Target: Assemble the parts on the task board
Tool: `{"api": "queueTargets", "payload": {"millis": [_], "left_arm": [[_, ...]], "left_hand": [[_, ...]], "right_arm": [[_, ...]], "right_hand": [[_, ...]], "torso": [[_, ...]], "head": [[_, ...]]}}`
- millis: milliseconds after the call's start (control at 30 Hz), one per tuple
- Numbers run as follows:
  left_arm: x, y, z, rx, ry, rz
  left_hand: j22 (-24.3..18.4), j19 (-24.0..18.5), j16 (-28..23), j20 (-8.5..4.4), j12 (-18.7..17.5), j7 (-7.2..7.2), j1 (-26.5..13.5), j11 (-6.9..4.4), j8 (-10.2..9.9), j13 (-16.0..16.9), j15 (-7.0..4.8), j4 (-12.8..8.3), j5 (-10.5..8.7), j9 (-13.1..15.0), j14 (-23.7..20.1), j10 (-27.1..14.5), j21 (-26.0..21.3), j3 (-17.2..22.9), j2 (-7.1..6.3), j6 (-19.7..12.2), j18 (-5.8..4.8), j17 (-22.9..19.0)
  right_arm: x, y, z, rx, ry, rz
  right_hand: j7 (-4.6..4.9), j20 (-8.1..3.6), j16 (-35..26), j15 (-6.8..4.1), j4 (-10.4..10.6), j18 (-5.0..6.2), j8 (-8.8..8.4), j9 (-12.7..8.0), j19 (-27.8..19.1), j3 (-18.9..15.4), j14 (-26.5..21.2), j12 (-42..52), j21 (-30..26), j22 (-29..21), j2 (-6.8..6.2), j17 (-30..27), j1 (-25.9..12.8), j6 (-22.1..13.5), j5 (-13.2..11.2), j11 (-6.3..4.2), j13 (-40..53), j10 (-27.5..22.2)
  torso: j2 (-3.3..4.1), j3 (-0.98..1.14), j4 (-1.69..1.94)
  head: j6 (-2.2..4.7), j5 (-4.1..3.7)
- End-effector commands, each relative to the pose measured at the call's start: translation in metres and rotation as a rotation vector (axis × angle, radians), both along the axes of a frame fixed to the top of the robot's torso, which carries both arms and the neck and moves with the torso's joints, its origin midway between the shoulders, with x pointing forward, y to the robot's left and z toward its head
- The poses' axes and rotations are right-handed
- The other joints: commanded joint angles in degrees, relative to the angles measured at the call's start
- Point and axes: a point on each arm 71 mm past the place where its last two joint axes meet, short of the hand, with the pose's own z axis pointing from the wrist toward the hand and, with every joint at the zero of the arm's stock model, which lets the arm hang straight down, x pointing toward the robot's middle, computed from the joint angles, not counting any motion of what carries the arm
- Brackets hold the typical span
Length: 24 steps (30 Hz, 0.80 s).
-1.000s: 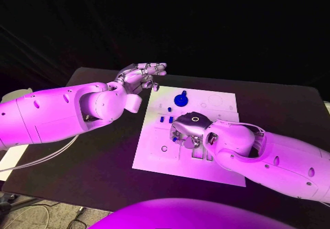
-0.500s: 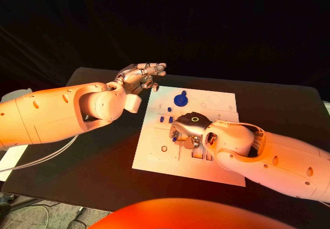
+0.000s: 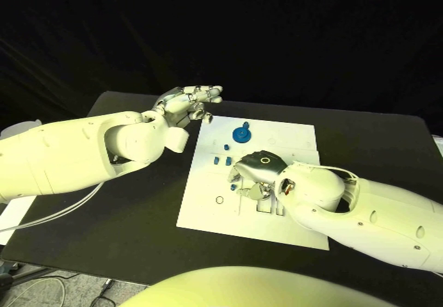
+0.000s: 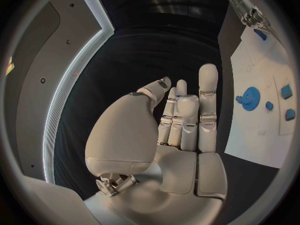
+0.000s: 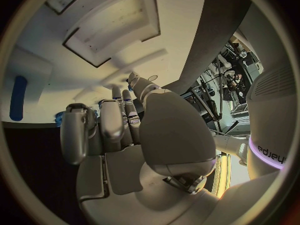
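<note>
- Task board [image 3: 208, 211]: white plate, lies flat mid-way across the black worktop [image 3: 120, 230], long side running away from the robot.
- Blue gear part [image 3: 242, 133] sits near the board's far edge, with a small blue knob just beyond it. The left wrist view shows the same gear [image 4: 251, 95] on the board [image 4: 256, 135], with small blue pieces [image 4: 286, 91] close beside it.
- Small blue parts [image 3: 221, 160] lie in a cluster on the board between the gear and the right hand; one more blue piece [image 3: 226, 147] sits just past them.
- Right hand [image 3: 254, 176]: palm down over the middle of the board, fingers curled toward the surface. A blue piece [image 3: 233, 187] shows at the fingertips; cannot tell whether it is held or only touched.
- Right wrist view: right hand [image 5: 119, 135] close above the board's recessed slots [image 5: 112, 27]; a long blue part [image 5: 17, 97] lies on the board to one side. Fingers bent, but whether they hold anything is hidden.
- Left hand [image 3: 189, 102]: raised off the worktop, beyond the board's far left corner, clear of the board. Left wrist view shows this hand [image 4: 181, 130] with fingers partly bent, one curled in more than the others, nothing in them.
</note>
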Motion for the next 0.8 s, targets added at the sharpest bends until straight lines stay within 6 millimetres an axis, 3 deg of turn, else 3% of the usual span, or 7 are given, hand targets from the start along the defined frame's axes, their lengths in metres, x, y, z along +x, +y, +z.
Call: {"api": "queueTargets", "payload": {"millis": [33, 267, 467, 800], "left_arm": [[-0.001, -0.002, 0.001, -0.01, -0.005, -0.026], [-0.001, -0.001, 0.001, -0.008, -0.005, -0.026], [-0.001, 0.0, 0.001, -0.006, -0.008, -0.029], [-0.002, -0.001, 0.002, -0.008, -0.01, -0.035]], "left_hand": [[0.0, -0.2, 0.1, 0.14, 0.3, -0.01, -0.1, 0.14, 0.3, 0.1, 0.08, 0.0, 0.21, 0.0, -0.3, -0.5, -0.1, -0.3, 0.62, -0.4, 0.91, 0.0], [0.0, -0.2, 0.1, 0.14, 0.3, -0.01, -0.1, 0.14, 0.3, 0.1, 0.08, 0.0, 0.21, 0.0, -0.3, -0.5, -0.1, -0.3, 0.62, -0.4, 0.91, 0.0], [-0.1, -0.2, 0.1, 0.15, 0.4, -0.01, -0.1, 0.14, 0.3, 0.1, 0.09, 0.1, 0.21, 0.0, -0.3, -0.5, -0.2, -0.3, 0.66, -0.4, 0.91, -0.1], [-0.1, -0.2, 0.1, 0.15, 0.4, -0.01, -0.1, 0.14, 0.3, 0.1, 0.09, 0.1, 0.21, 0.0, -0.3, -0.5, -0.2, -0.3, 0.66, -0.4, 0.91, -0.1]], "right_arm": [[-0.002, -0.004, 0.005, 0.044, -0.032, -0.002], [-0.003, -0.033, 0.022, 0.086, -0.065, -0.048], [0.009, -0.071, 0.039, 0.062, -0.097, -0.145], [0.024, -0.113, 0.045, -0.017, -0.103, -0.252]], "right_hand": [[0.13, 0.2, 0.4, 0.36, -0.1, 0.17, 0.16, 0.1, 0.9, -0.4, 1.5, 0.5, 0.4, 4.4, 0.34, 0.2, 0.3, 0.4, 0.4, 0.0, 0.0, 0.7], [0.24, 0.04, 0.7, 0.14, 0.0, 0.07, 0.29, 0.2, 1.3, -0.1, 1.8, 1.7, 0.8, 4.7, 0.54, 0.2, 0.4, 1.3, 0.5, -0.39, 0.0, 2.3], [-0.19, 0.06, 0.7, 0.3, 0.5, 0.06, 0.01, 0.1, 1.4, -1.0, 1.9, 1.4, 0.7, 4.5, -0.67, -0.1, -0.5, 1.2, 0.3, -0.21, -0.3, 1.4], [-1.04, 0.29, 0.8, 0.53, 1.2, 0.04, -0.17, -0.1, 1.5, -3.0, 2.0, 0.6, 0.6, 4.5, -1.96, -0.2, -0.8, 0.4, 0.2, -0.09, -0.3, -0.4]], "torso": [[-0.02, -0.01, -0.03], [-0.05, -0.06, -0.11], [-0.06, -0.06, -0.22], [-0.01, 0.05, -0.31]], "head": [[0.03, -0.22], [0.5, -1.04], [1.34, -2.22], [1.96, -2.57]]}}
